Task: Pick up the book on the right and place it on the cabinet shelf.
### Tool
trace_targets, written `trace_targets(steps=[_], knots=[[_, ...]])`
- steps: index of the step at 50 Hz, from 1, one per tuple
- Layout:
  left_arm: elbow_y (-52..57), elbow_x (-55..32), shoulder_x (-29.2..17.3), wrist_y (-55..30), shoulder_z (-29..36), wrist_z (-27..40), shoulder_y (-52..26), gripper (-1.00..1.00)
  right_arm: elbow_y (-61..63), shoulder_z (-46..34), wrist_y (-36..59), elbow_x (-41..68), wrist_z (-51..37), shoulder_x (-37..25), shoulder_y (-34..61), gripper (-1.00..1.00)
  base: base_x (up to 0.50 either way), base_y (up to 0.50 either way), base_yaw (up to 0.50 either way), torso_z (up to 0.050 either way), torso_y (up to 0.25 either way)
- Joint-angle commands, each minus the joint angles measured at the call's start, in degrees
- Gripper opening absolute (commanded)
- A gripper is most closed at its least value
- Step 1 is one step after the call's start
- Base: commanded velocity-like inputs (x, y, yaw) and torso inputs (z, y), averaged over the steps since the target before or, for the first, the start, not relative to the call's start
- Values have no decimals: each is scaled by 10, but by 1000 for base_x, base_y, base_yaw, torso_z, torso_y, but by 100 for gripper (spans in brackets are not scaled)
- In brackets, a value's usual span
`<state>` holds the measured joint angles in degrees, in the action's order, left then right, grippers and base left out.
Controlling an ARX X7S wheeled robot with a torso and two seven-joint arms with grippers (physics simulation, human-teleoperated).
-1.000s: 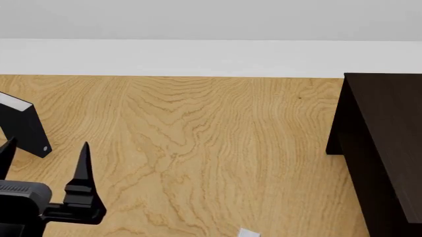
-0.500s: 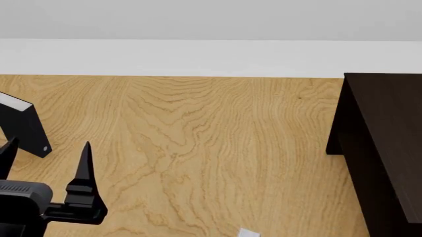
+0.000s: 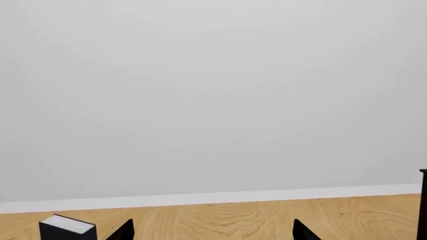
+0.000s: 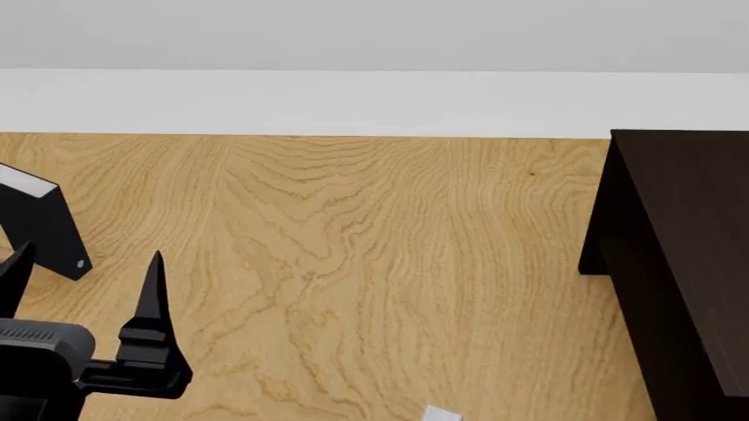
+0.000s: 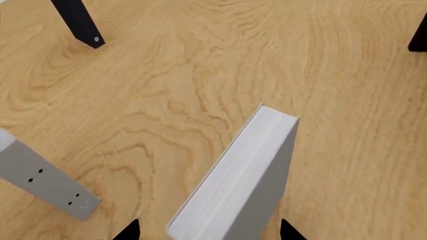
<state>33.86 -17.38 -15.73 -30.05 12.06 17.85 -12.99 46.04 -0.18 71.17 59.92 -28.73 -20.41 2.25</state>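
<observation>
Looking through the left wrist view, I see a plain wall, the wooden floor and a black book; this pincer's two tips are wide apart and hold nothing. In the head view, the left pincer hangs near the black book, and the dark cabinet shelf is far off at the right. In the right wrist view, the book stands on the floor, white pages up, right of another grey book. The right pincer is apart, one tip on each side of the book, not squeezing. I think the book is stiff, smooth and a bit heavy. Pinching both covers near the middle should stop it tipping.
</observation>
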Motion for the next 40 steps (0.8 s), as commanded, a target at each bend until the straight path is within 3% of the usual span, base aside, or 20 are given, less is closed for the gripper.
trace_targets(steps=[1, 40], knots=[[-2, -2, -3, 2, 1, 2, 0, 100, -20, -24, -12, -14, 10, -2, 6, 100, 0, 0, 0, 0, 0], [-8, -13, -10, 10, 6, 6, -2, 100, -109, -77, -62, -60, 52, -6, 8, 100, 0, 0, 0, 0, 0]])
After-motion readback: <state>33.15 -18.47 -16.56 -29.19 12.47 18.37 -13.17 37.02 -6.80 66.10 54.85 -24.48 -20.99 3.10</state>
